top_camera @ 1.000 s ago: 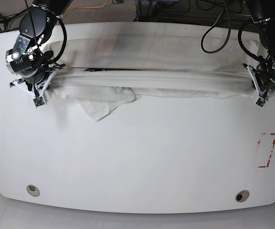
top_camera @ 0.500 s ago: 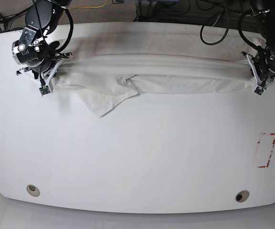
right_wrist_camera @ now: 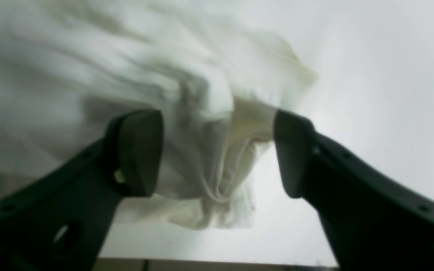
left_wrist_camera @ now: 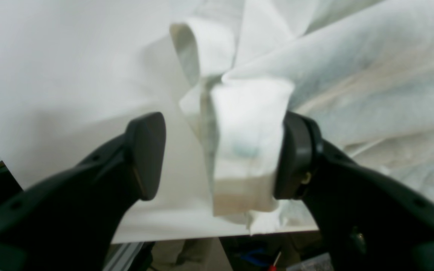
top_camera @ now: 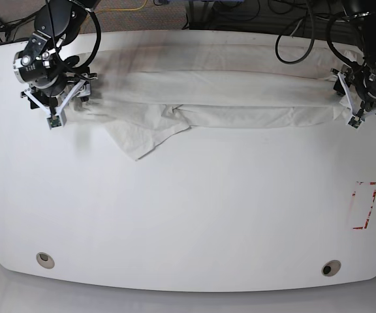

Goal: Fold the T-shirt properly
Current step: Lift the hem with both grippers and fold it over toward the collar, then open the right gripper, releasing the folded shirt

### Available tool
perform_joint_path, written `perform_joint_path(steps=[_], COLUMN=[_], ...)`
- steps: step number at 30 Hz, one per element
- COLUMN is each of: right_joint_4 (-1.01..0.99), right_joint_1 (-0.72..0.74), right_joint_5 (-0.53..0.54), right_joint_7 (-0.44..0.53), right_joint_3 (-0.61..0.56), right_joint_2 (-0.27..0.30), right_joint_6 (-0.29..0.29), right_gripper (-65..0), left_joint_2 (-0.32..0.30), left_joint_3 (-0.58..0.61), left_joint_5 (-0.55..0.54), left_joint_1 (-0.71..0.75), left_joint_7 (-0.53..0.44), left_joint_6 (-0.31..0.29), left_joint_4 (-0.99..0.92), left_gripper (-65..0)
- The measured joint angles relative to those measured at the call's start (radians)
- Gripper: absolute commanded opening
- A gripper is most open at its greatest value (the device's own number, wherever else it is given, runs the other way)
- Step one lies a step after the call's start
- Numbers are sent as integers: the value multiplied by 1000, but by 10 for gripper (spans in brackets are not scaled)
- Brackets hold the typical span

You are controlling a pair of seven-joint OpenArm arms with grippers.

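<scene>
Since both ends are let go, the T-shirt [top_camera: 214, 104] lies as a long band across the table's [top_camera: 188, 215] far side; left gripper [left_wrist_camera: 220, 154] and right gripper [right_wrist_camera: 217, 150] jaws apart, probably so the fold settles.

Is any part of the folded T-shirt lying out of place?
Yes. The T-shirt lies as a long band across the table's far side, but one flap sticks out of its near edge toward the front, wrinkled and skewed, breaking the straight fold line.
</scene>
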Motion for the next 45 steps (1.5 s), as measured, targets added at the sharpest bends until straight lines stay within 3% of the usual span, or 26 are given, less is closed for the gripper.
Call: perform_joint_path(steps=[8, 18, 22, 30, 40, 45], right_joint_4=[0, 0, 0, -18, -60, -76], right_joint_1=[13, 41, 37, 35, 39, 30], right_joint_5=[283, 418, 407, 412, 411, 315], right_joint_7=[-3, -3, -5, -2, -2, -3], right_joint_3=[151, 90, 87, 84, 42, 43], right_joint_2=[-5, 10, 11, 8, 11, 13], right_joint_6=[-5, -5, -4, -5, -6, -6], right_gripper=[-185, -216, -255, -322, -560, -569], left_joint_2=[0, 111, 128, 148, 134, 118], left_joint_3=[-3, -68, -108, -144, -144, -150], left_joint_5=[-6, -40, -17, -24, -21, -18], left_joint_1=[-81, -156, -166, -177, -132, -98], left_joint_7=[102, 145, 192, 167, 97, 96], left_joint_6=[4, 4, 4, 4, 4, 4], left_joint_4=[184, 198, 197, 151, 16, -26], left_gripper=[-260, -260, -260, -260, -260, -260])
